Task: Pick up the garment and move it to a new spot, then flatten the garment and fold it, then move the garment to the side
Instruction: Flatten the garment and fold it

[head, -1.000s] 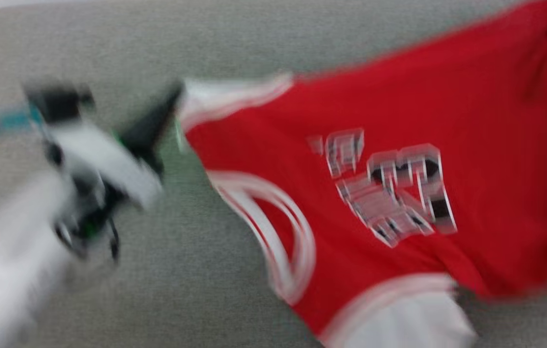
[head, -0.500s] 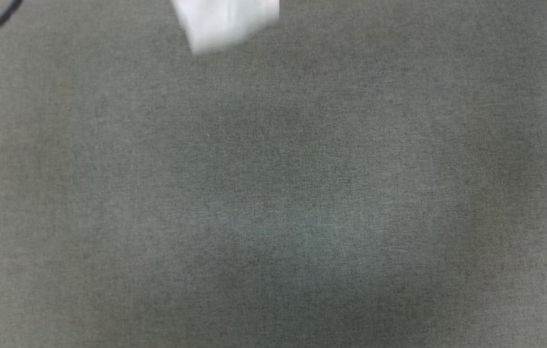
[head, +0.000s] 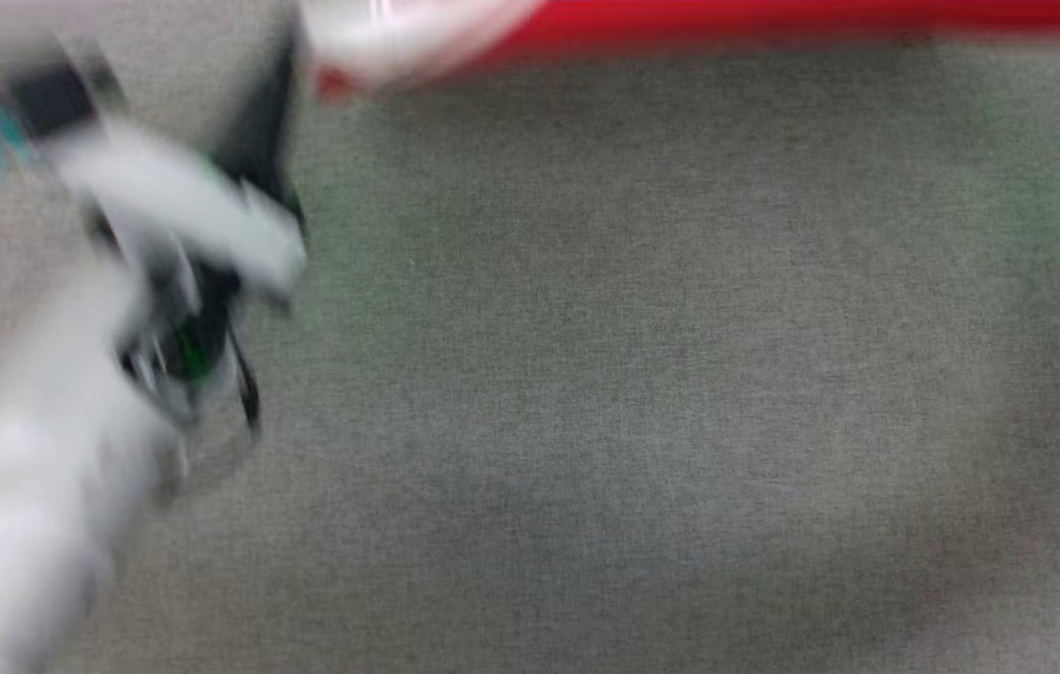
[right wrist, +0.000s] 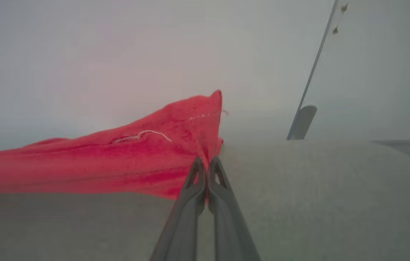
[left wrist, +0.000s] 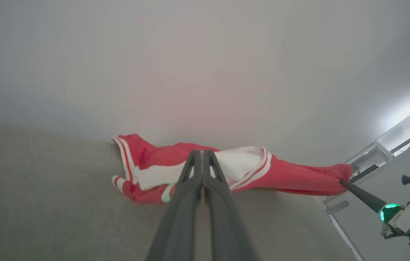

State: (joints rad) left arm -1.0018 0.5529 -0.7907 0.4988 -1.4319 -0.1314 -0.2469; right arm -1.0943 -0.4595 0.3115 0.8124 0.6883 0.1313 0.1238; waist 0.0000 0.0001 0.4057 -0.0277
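Left pincer [left wrist: 202,153], right pincer [right wrist: 206,160]: garment [head: 773,19] crosswise between

The right claw [right wrist: 206,163] has its two dark fingers pressed together, a sliver of red cloth nipped between them near the tips. From that pinch the garment [right wrist: 118,159] runs out to the left of the claw in a long red band, rising to a small peak just above the tips. A loose white thread [right wrist: 143,135] lies on it up and left of the claw. Below and to the right is the grey cloth-covered worktop [right wrist: 317,188]. A thin pale pole [right wrist: 312,72] slants upward well beyond the claw's right.
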